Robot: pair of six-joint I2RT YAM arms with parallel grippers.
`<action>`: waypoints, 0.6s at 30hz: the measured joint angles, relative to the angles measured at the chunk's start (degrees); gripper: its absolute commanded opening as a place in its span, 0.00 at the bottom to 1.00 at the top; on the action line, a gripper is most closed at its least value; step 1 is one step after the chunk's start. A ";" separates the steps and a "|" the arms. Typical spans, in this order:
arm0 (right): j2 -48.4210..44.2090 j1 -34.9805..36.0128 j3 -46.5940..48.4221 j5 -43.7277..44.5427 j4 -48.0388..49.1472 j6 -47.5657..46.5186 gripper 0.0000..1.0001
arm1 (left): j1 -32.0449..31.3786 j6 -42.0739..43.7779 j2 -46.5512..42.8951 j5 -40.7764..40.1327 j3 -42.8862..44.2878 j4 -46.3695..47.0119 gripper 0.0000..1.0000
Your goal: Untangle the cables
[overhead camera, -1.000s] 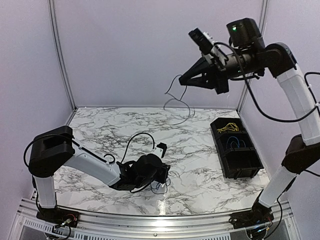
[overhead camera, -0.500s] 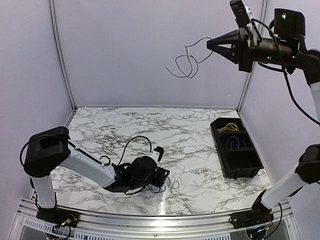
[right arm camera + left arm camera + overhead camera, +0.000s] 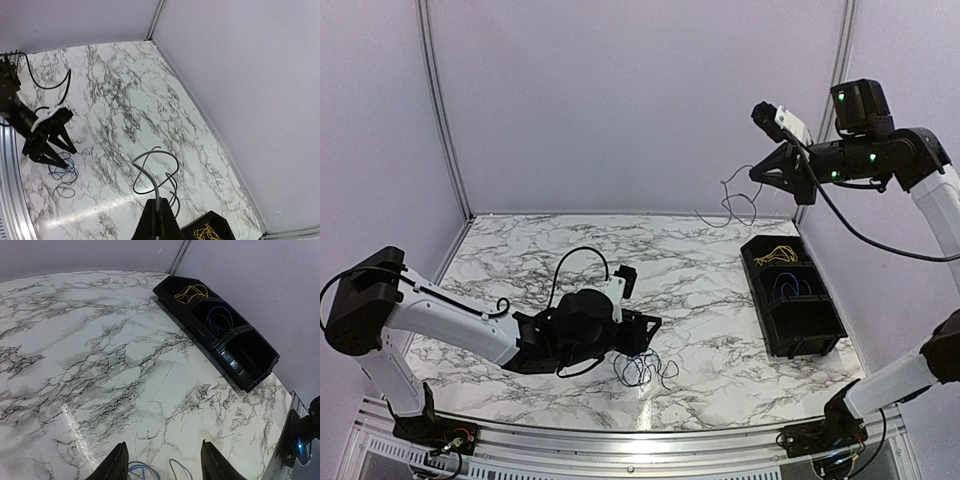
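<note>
Up by the back wall, the right gripper (image 3: pixel 761 172) is pinched tight on a black cable (image 3: pixel 728 205), whose loops dangle in the air above the table (image 3: pixel 520 250). Low near the front edge, the left gripper (image 3: pixel 162 465) has its jaws apart with nothing in them, and a small heap of blue and black cables (image 3: pixel 640 368) lies at its tips. The bin (image 3: pixel 805 348) holds yellow wire (image 3: pixel 778 252) in its far compartment and blue wire (image 3: pixel 788 288) in the middle one.

White arm links (image 3: pixel 450 312), black joints (image 3: pixel 360 300), black arm cables (image 3: pixel 582 249), green lights (image 3: pixel 840 97), black fingers (image 3: pixel 116 467).
</note>
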 measured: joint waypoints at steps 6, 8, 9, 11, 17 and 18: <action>-2.38 -3.41 -6.16 1.77 -8.35 -8.68 0.00 | 0.00 -0.37 -1.53 -0.74 -0.42 -1.55 0.53; -3.76 -5.05 -9.29 2.58 -10.43 -11.89 0.00 | 0.00 -0.50 -1.62 -1.05 -0.59 -1.99 0.53; -4.57 -5.62 -11.19 3.39 -11.43 -13.68 0.00 | 0.00 -0.55 -1.62 -1.07 -0.63 -2.29 0.54; -6.03 -6.45 -15.26 4.87 -13.25 -16.79 0.00 | 0.00 -0.59 -1.62 -1.14 -0.63 -2.95 0.54; -8.02 -11.82 -26.80 9.33 -16.04 -25.35 0.00 | 0.00 -0.74 -1.60 -1.20 -0.63 -3.61 0.54; -8.00 -13.03 -28.22 9.92 -16.26 -26.73 0.00 | 0.00 -0.79 -1.60 -1.20 -0.63 -3.67 0.55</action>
